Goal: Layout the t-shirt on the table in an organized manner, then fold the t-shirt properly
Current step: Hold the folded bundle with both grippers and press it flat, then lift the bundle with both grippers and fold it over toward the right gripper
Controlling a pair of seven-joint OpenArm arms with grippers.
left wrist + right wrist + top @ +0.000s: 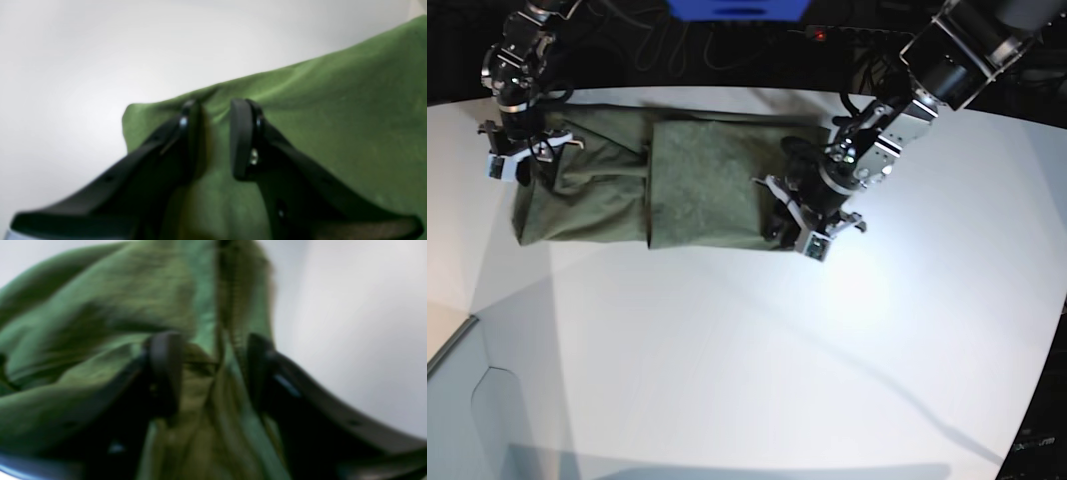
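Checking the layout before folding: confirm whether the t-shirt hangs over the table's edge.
No: in the base view the t-shirt lies wholly on the white table.

You see a plain dark olive-green t-shirt, no pattern, on a smooth white worktop. Both pincers, left and right, are black with small silver screws.

Dark backdrop behind, with a blue box and cables.

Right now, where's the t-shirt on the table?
In the base view the t-shirt lies partly folded across the far part of the white table, stretched between the right gripper at its left end and the left gripper at its right end.
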